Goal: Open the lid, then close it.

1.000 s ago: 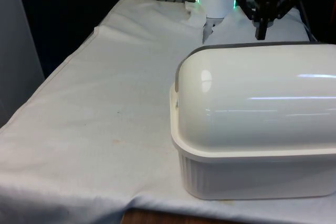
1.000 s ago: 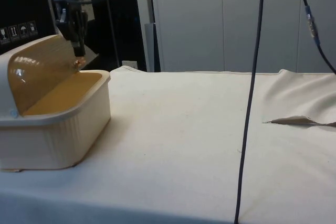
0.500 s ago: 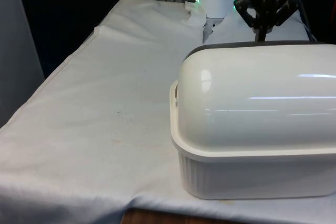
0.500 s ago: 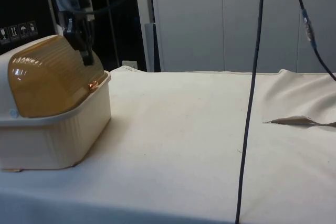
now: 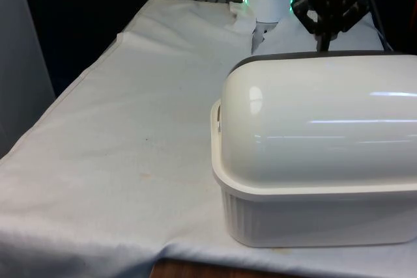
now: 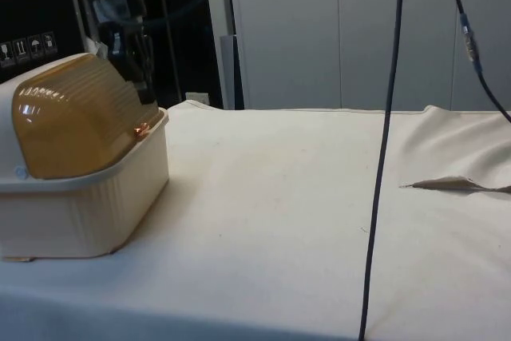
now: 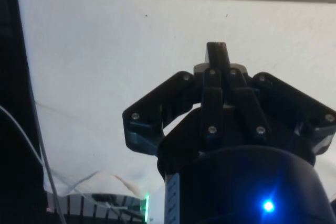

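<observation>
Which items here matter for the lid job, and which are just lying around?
Job:
bread box
its amber roll-top lid, down on the rim
end effector, above the lid's front edge

Lying about:
black cable
white cloth

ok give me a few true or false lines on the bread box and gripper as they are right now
1. The amber lid is rolled down over the bread box. True.
2. The gripper is clamped on the lid. False: its fingers are together, above the lid's front edge, holding nothing.
3. The bread box stands on a white cloth. True.
4. A loaf lies on the cloth beside the box. False: the cloth around it is bare.
</observation>
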Tool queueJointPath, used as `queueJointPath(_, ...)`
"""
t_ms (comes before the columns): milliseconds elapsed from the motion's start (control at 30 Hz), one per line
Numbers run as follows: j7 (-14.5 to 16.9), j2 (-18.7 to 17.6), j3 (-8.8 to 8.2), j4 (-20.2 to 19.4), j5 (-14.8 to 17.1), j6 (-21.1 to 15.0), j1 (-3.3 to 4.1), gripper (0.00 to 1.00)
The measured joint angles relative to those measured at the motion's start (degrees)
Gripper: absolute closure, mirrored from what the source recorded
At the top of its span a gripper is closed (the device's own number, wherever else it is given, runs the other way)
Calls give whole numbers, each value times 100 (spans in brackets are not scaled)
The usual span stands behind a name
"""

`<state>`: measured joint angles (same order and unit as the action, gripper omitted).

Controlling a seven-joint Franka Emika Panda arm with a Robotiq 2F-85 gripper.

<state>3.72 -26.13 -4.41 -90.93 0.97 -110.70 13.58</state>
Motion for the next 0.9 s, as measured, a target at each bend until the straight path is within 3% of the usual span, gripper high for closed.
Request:
queueJointPath(400,0,539,52,-699,0,-132,6,100)
queueJointPath(567,0,762,57,-1157,0,-390,11,100)
queueJointPath(900,0,676,57,-1610,-6,-859,6,100)
